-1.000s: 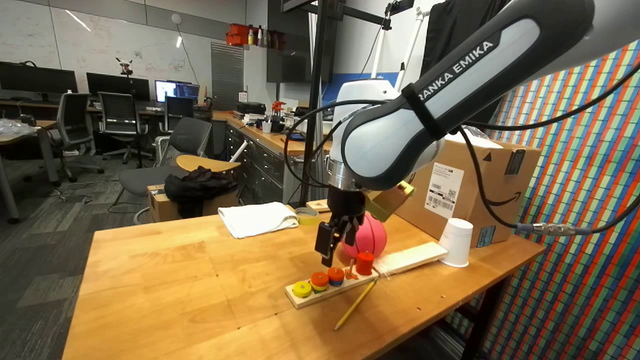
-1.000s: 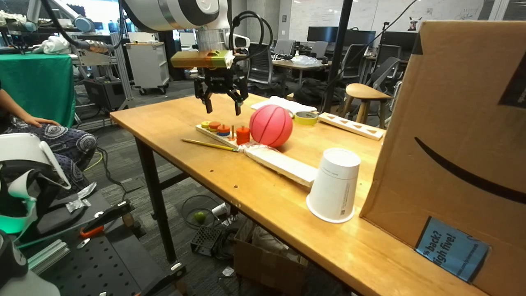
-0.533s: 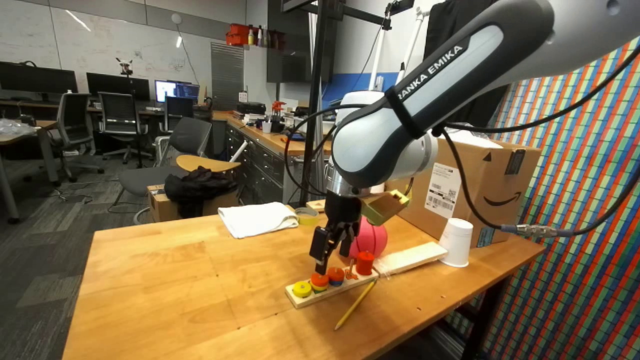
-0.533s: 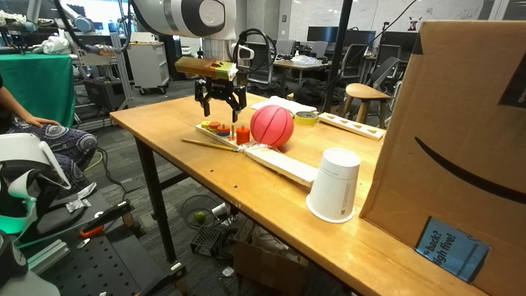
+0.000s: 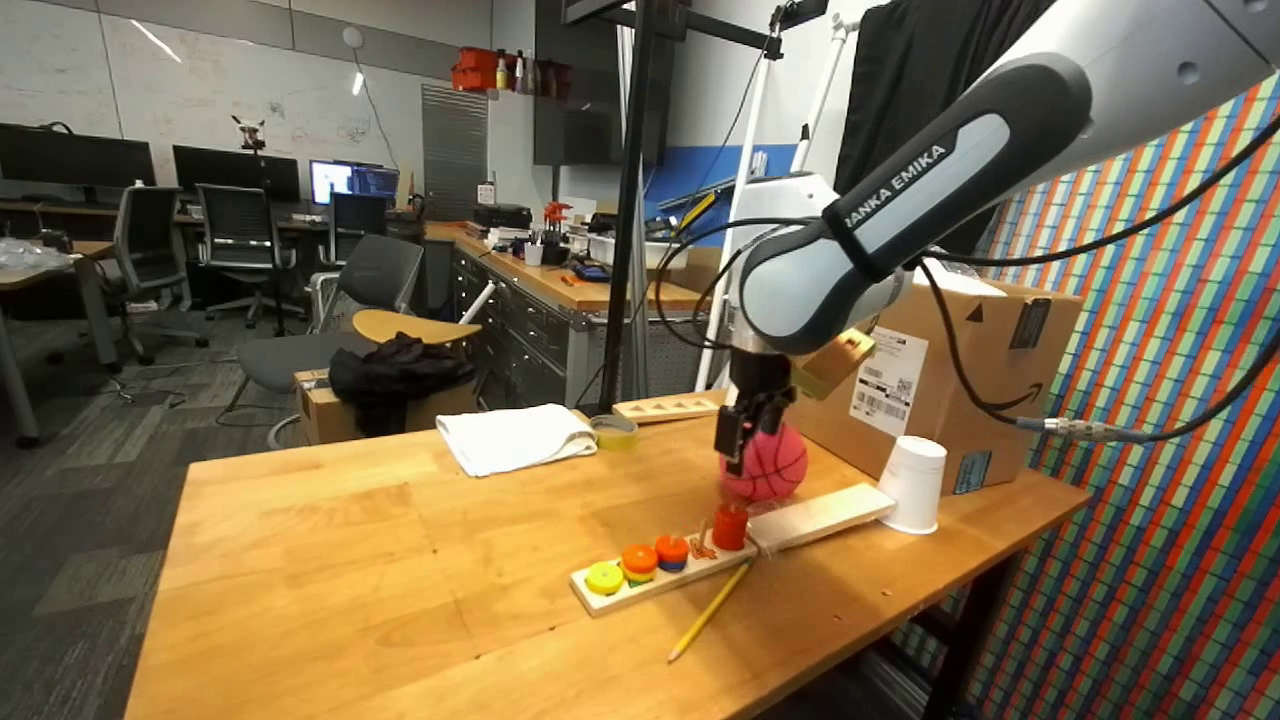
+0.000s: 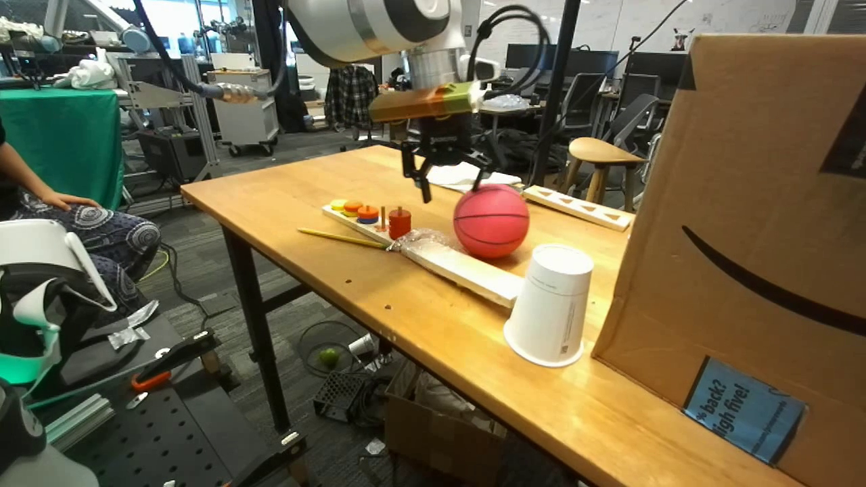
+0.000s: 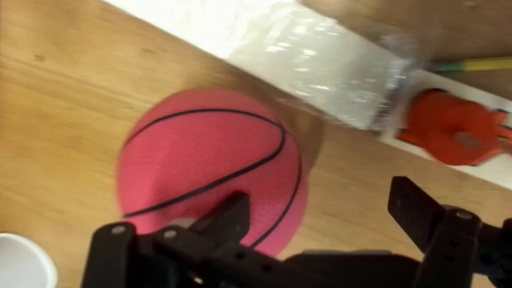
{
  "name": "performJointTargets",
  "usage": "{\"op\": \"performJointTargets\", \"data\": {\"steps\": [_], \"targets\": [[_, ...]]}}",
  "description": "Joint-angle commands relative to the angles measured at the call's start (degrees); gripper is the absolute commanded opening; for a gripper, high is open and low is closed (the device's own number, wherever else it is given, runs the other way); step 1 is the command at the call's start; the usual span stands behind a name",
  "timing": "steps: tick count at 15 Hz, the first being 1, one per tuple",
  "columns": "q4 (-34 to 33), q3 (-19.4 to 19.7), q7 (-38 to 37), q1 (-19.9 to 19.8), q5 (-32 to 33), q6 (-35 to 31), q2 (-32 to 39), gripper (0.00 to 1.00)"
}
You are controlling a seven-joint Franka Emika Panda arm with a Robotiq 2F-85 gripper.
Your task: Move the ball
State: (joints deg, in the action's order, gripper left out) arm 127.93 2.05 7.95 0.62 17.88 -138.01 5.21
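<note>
Our gripper hangs with its fingers spread well apart and has hold of nothing; in the wrist view one finger laps over the ball, though we cannot tell if it touches, and its mate hangs off to the side, over the table; we judge the step to be pushing the ball along the table with open fingers; the ball is on the table, mostly to one side of us, just beside the plank and near the red rings; we expect it to be light, hollow and a little springy, with a skin that should not slip much or break, yet ready to roll at a nudge; it looks broader than our gap, so to grip it we would shift over its centre and widen if we can, then take it on opposite sides near its middle, as a pinch high on the crown could squirt it toward the cup, which stands at the plank's other end.
</note>
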Motion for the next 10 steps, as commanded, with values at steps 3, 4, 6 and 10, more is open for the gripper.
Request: {"op": "performJointTargets", "data": {"steps": [3,4,6,10], "targets": [[-0.24,3.36,-7.58,-3.49,15.37,-2.17,-7.87,1.00],[0.68,2.75,-8.95,-3.45,17.81,-2.55,-8.93,1.00],[2.11,1.36,-10.49,-3.09,20.23,-2.26,-11.07,1.00],[5.25,-1.76,-12.78,-1.92,21.44,-1.86,-13.80,1.00]]}}
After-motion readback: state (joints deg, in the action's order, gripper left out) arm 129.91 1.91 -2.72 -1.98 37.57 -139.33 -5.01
